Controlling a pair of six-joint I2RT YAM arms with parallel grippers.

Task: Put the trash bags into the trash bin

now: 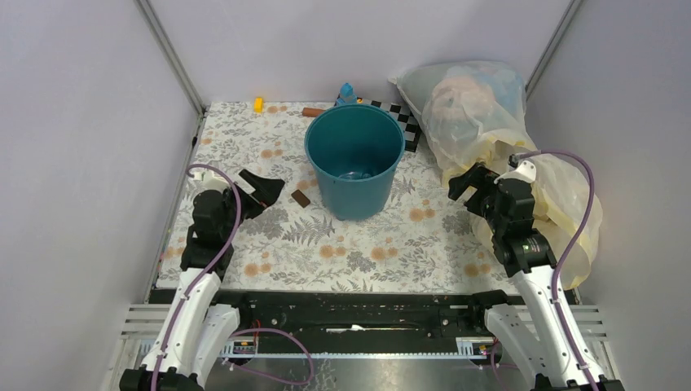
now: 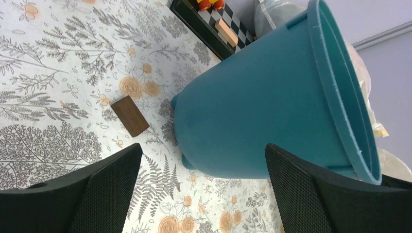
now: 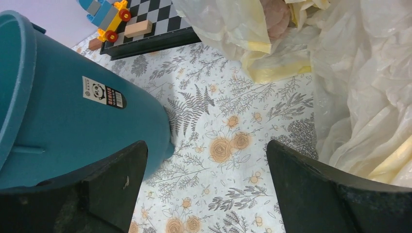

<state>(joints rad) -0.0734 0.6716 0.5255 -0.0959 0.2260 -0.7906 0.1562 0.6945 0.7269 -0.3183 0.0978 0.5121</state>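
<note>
The teal trash bin stands upright in the middle of the floral mat, mouth up. It also shows in the left wrist view and in the right wrist view. No blue trash bag shows on the mat. Only a faint glossy patch shows at the bin's floor, and I cannot tell what it is. My left gripper is open and empty, left of the bin, pointing at its base. My right gripper is open and empty, right of the bin, over the mat.
A small brown block lies by the bin's left base. A checkerboard with toy pieces sits behind the bin. A stuffed clear bag and pale-yellow bags fill the right side. Walls enclose the mat.
</note>
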